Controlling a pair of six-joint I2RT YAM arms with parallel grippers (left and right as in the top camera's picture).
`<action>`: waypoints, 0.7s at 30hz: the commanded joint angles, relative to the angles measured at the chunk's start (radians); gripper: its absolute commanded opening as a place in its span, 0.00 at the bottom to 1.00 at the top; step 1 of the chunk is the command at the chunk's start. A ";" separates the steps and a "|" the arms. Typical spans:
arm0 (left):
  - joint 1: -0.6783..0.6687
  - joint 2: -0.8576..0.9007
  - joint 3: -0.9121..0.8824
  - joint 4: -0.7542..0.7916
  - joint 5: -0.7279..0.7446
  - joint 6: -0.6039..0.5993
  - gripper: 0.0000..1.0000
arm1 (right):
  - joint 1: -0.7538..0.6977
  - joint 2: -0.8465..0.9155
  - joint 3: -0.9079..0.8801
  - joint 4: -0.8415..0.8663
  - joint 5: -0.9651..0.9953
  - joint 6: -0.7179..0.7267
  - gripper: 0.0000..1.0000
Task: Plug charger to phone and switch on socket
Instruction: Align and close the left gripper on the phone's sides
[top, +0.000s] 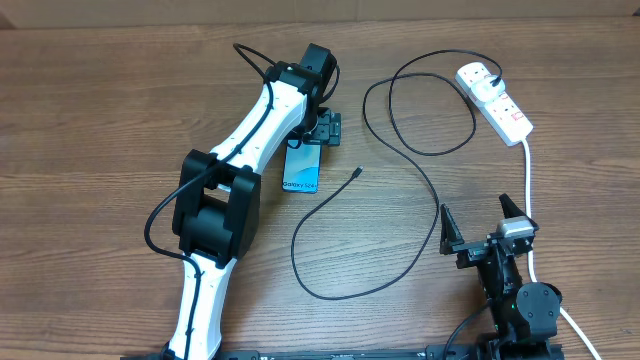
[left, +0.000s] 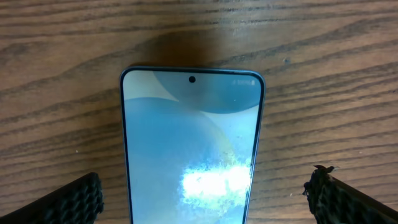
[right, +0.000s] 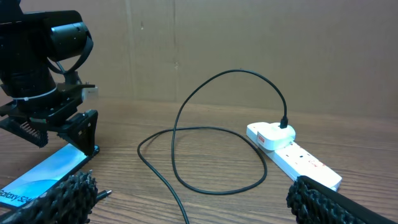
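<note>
The phone (top: 302, 168) lies flat on the wooden table, its light blue screen up. My left gripper (top: 322, 128) hovers open over its far end. In the left wrist view the phone (left: 189, 149) lies between the two fingers (left: 68, 202), touching neither. The charger (top: 400, 235) is a thin black cable; its connector tip (top: 358, 172) lies loose just right of the phone, and its other end is plugged into the socket (top: 497, 102) at the back right. My right gripper (top: 478, 222) stands open near the front edge, holding nothing. The right wrist view shows the tip (right: 104, 194), the socket (right: 298, 158) and the phone (right: 43, 174).
The cable loops widely across the table's middle (top: 330, 290). The socket's thick white lead (top: 527, 180) runs forward past my right arm. A cardboard wall (right: 249, 37) closes off the back.
</note>
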 joint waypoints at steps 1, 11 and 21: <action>0.001 0.017 0.008 0.008 -0.013 0.020 1.00 | 0.005 -0.010 -0.010 0.003 0.009 -0.004 1.00; 0.002 0.017 0.008 0.024 -0.016 0.007 1.00 | 0.005 -0.010 -0.010 0.003 0.009 -0.004 1.00; 0.002 0.017 0.008 0.025 -0.029 0.007 1.00 | 0.005 -0.010 -0.010 0.003 0.009 -0.004 1.00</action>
